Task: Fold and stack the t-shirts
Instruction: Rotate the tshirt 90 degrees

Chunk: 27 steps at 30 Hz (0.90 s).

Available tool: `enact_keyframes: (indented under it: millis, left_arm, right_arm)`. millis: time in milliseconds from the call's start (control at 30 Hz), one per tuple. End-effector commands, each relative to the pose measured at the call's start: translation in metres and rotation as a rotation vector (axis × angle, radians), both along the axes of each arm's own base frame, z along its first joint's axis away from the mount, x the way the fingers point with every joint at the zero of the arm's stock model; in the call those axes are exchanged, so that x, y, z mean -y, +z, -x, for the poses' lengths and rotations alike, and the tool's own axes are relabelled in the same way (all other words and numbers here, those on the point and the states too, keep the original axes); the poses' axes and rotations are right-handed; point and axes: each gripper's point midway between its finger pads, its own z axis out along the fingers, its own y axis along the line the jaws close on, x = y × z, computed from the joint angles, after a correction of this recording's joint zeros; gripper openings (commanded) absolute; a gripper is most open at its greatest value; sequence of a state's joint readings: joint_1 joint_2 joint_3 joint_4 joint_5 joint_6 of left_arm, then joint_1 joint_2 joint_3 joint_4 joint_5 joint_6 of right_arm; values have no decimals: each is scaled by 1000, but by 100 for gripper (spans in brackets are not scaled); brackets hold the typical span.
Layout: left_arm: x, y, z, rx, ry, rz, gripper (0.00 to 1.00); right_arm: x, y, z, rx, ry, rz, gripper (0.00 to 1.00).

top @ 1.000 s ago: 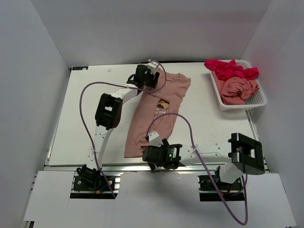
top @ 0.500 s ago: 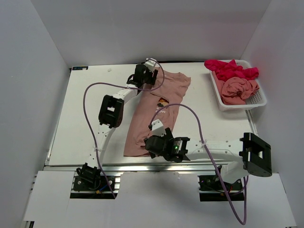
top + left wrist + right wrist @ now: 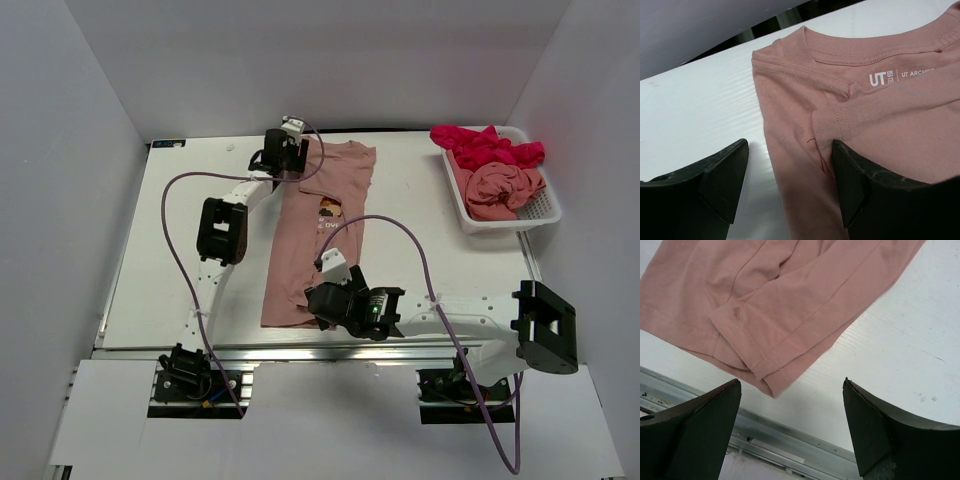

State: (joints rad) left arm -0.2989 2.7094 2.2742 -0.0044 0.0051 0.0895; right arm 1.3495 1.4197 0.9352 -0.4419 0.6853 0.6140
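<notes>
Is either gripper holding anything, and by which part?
Nothing is held. The left gripper is open above the pink shirt near its collar, the right gripper open above its hem.

the left arm rises from its base at the near left and runs in a long arc toward the far side, with its black elbow block about midway along. its wrist tips downward at the far end, left of centre. the left end effector [image 3: 282,163] hangs low, its two dark fingers [image 3: 722,180] spread well apart. the right arm lies low along the near edge and stretches leftward from its base at the near right, its elbow block raised at the right. the right end effector [image 3: 318,300] points left and down, with its fingers [image 3: 695,425] standing wide apart.
</notes>
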Motion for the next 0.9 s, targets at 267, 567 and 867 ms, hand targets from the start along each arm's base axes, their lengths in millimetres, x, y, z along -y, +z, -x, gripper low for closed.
enact_keyframes:
  millis: [267,567,867]
  left_arm:
    - [-28,25,-17,38,95,-29,80]
    - [-94,78,-1,-53,243,218,80]
    - [-100,145,154,-91,150,287,80]
  right_arm:
    - [-17,9,-1,-13,1,-45,86]
    - [7,-8,1,-22,-54,9,87]
    - [37,-29,15,-78,-110,-46,78]
